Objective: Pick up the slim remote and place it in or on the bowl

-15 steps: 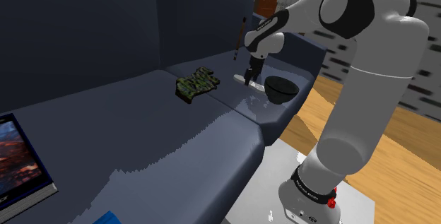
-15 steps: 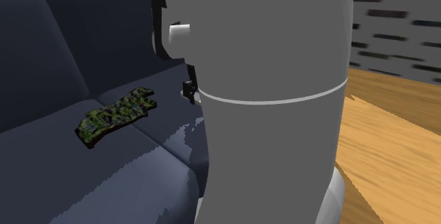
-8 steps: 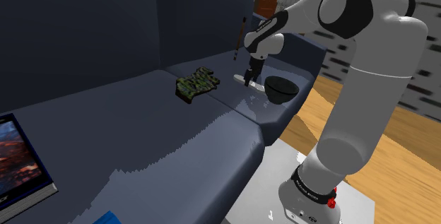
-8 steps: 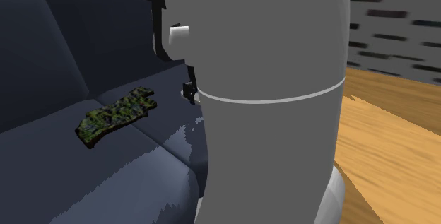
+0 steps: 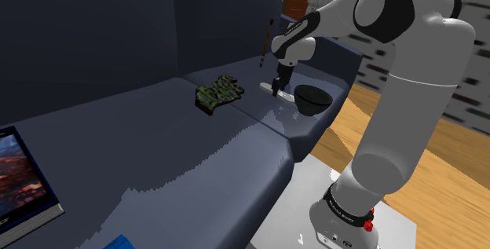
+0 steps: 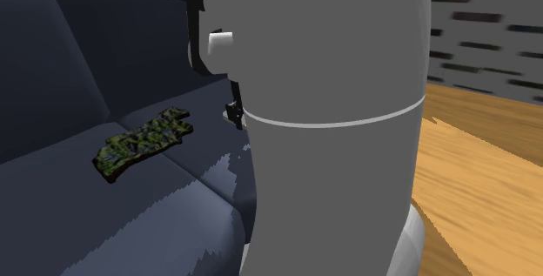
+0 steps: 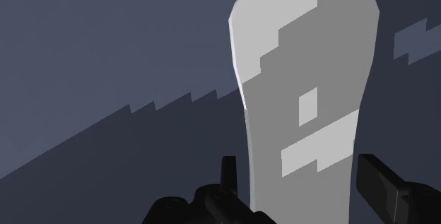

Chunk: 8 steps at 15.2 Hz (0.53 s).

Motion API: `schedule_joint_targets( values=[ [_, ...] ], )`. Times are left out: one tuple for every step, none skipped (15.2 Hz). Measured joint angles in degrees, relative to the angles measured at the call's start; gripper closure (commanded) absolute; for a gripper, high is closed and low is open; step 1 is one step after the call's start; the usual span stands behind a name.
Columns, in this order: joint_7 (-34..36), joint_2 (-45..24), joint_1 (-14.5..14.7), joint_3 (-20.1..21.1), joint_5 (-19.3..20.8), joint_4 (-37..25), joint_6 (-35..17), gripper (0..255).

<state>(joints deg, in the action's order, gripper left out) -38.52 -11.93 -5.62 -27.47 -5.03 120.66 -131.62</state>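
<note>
The hand (image 7: 297,162) was seen down at the seat of the sofa (image 5: 157,129). Its two fingers stood apart with the slim remote (image 7: 304,81) lying between them. A thin gap showed on each side, narrower at one finger than at the other, so nothing was judged to be clamped yet. The remote, pale grey and flat, rested on the cushion directly under the hand, its long body running out ahead of the fingers. Just beside the hand, on the side toward the arm's stand, the dark bowl (image 5: 312,98) sat near the cushion's front corner. Farther out on the opposite side, a green mottled object (image 5: 217,93) lay well apart from the hand.

Several risks were judged from this. With the gaps uneven, the remote could be nudged or twisted as the fingers closed. Being thin on a soft seat, it could be pinched too high and slip out. If gripped near one end, it could droop on lifting. With the bowl so close, a careless carry could knock it off the edge.
</note>
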Motion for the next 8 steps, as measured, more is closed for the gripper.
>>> schedule_joint_targets(
  values=[
    [0.0, 0.0, 0.0, 0.0, 0.0, 0.0, 0.0, 255],
    [0.0, 0.0, 0.0, 0.0, 0.0, 0.0, -0.01, 255],
    [0.07, 0.24, 0.02, -0.06, 0.16, -0.1, 0.32, 255],
    [0.14, 0.51, 0.04, -0.13, 0.33, -0.26, 0.72, 255],
    [0.43, 1.11, 0.18, -0.21, 0.71, -0.37, 1.34, 255],
    [0.65, 1.48, 0.28, -0.26, 0.96, -0.79, 2.08, 255],
    [0.93, 1.97, 0.4, -0.31, 1.28, -1.04, 2.77, 255],
    [1.0, 2.32, 0.41, -0.39, 1.5, -1.34, 3.36, 255]
  ],
)
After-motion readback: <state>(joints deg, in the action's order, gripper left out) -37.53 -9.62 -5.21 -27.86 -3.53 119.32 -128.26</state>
